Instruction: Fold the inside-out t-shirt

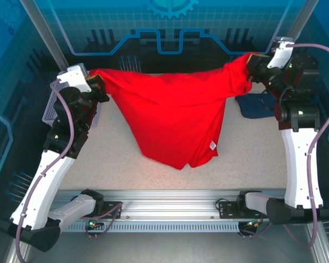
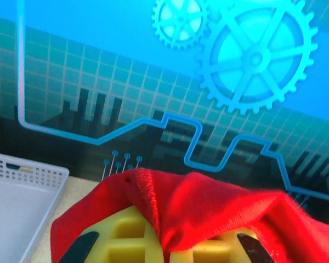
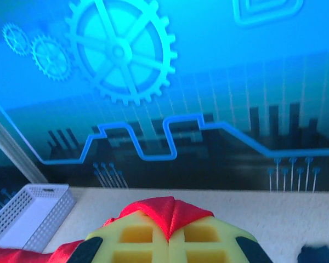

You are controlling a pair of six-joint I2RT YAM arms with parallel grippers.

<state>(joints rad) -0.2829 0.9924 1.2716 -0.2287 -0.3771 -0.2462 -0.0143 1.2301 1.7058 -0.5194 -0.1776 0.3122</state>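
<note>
Both jaws clamped on red t-shirt (image 1: pixel 170 115) edge, cloth stretched between them, bottom drooping to table (image 1: pixel 252 159)

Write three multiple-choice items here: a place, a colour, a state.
1. Where is the navy garment? A beside the right arm, right of the red t-shirt; B at the near-left corner; C on top of the t-shirt.
2. The mesh basket is: A black; B white; C green.
3. The t-shirt is: A folded flat; B bundled up; C stretched between left claw and right claw.
Key: A, it lies by that arm; B, its mesh is pale; C, both claws are shut on its edge.
</note>
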